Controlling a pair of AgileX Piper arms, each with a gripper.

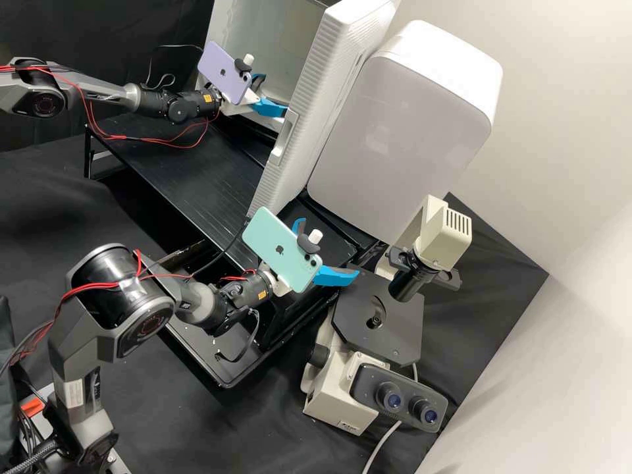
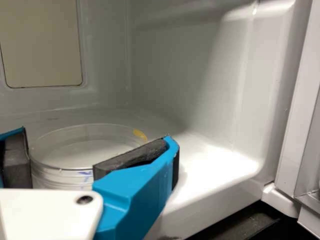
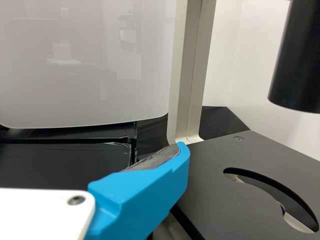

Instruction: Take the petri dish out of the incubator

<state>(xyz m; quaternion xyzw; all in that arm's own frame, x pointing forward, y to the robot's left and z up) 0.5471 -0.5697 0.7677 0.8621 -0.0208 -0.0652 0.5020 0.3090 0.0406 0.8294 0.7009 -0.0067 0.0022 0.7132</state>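
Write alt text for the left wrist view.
A clear petri dish sits on the white floor inside the incubator, between the open blue fingers of the left gripper. Whether the finger pads touch the dish cannot be told.

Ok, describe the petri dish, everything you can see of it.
The petri dish is round, shallow and clear, plastic or glass by its look, with what looks like a lid on it. A small yellow spot shows near its far rim and a blue mark on its side wall. It lies flat on the white floor of the open incubator. The left hand is around it; whether it touches the dish cannot be told.
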